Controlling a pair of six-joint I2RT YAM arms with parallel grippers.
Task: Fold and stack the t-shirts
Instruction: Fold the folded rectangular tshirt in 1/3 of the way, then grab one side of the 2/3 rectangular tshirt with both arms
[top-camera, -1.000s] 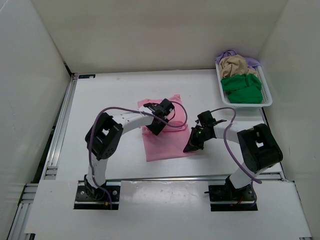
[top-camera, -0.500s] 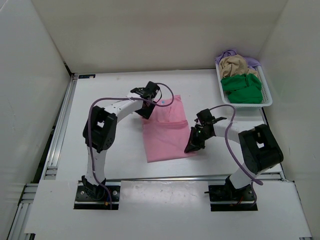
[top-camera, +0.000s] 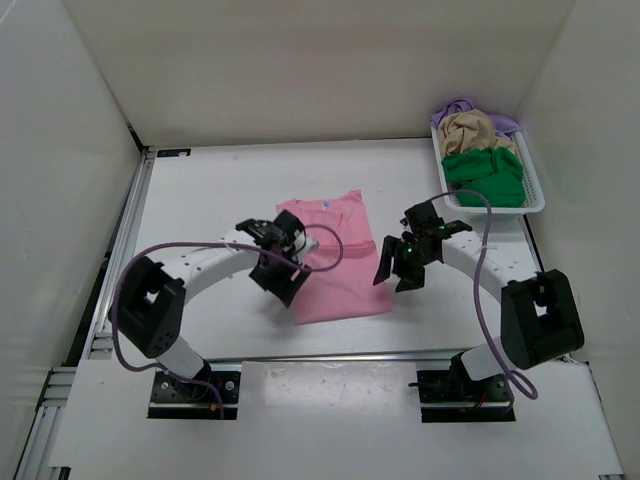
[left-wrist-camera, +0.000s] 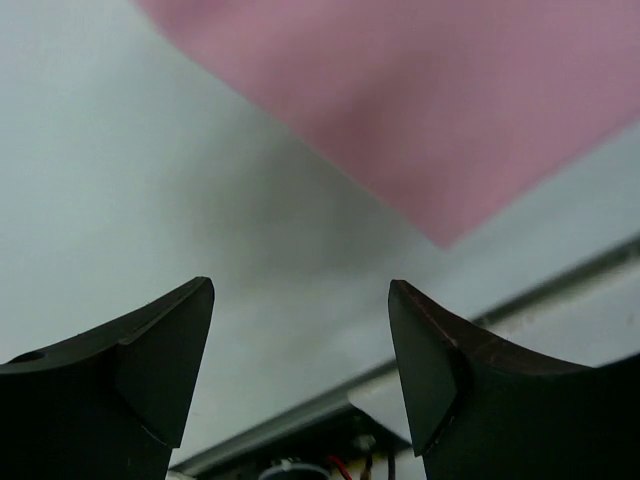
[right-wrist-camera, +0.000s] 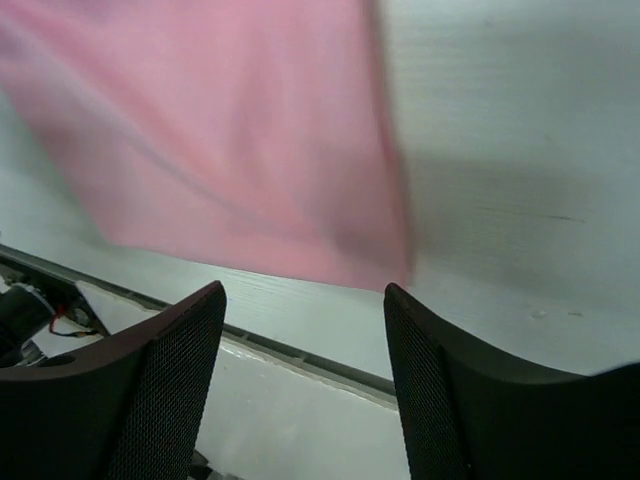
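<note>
Your left gripper (top-camera: 285, 288) hangs at the left edge of the pink shirt (top-camera: 335, 262), its jaws spread wide with nothing between them. In the left wrist view, the left gripper (left-wrist-camera: 300, 300) frames bare table (left-wrist-camera: 150, 180), and the pink shirt (left-wrist-camera: 430, 90) lies ahead of the fingers with one corner pointing toward them.

Your right gripper (top-camera: 398, 272) sits just off the shirt's right edge, also wide open and empty. In the right wrist view, the right gripper (right-wrist-camera: 303, 300) looks onto the near right corner of the pink shirt (right-wrist-camera: 230, 130). The cloth is blurred there, so you cannot tell how high the fingers are above it.

The pink shirt lies flat near the middle of the table (top-camera: 200, 200), between your two arms. Its collar is at the far end and its hem faces the arm bases.

The other three shirts are bunched in the basket (top-camera: 535, 190) at the far right corner. The green shirt (top-camera: 485, 175) is nearest, the tan shirt (top-camera: 475, 130) lies behind it, and the lavender shirt (top-camera: 455, 107) peeks out at the back. All three are well apart from both grippers.
</note>
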